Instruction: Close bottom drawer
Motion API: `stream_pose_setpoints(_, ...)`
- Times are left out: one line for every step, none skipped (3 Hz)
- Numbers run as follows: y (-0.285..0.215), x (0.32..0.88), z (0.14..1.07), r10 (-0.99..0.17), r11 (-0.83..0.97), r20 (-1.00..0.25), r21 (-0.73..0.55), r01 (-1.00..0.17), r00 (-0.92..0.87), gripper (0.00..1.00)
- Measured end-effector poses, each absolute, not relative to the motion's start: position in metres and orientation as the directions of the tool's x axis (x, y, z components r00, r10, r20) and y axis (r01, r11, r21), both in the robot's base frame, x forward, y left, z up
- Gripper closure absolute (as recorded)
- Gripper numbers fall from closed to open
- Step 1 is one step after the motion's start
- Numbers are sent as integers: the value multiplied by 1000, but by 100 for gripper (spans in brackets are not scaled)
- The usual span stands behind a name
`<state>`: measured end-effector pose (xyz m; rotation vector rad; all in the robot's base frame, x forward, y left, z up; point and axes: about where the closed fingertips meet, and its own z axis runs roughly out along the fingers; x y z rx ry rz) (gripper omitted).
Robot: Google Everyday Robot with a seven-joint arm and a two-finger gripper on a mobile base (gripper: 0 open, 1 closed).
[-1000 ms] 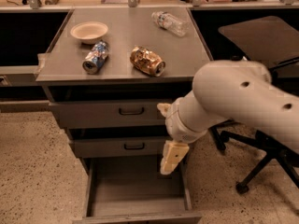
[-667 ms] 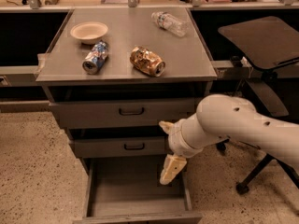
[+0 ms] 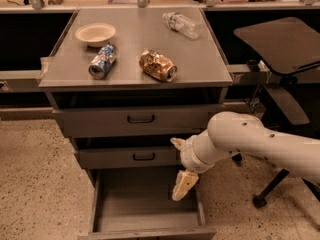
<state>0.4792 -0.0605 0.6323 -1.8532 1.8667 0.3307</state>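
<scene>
Bottom drawer (image 3: 140, 201) wide open, front panel nearest. Hand (image 3: 184, 184) low over tray's right side, behind panel; spread. Approach step. Next: reposition to near face of panel, push far.

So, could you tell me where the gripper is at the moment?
In the camera view the gripper hangs over the right side of the open bottom drawer, just below and right of the middle drawer's handle.
</scene>
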Motion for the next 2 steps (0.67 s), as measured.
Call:
stream_pose_setpoints(-78,487,596,-885,98,-465,-112,-989,-35,0)
stream_pose_setpoints(-120,465,504,-902,143,-413,-8,-990,-127,0)
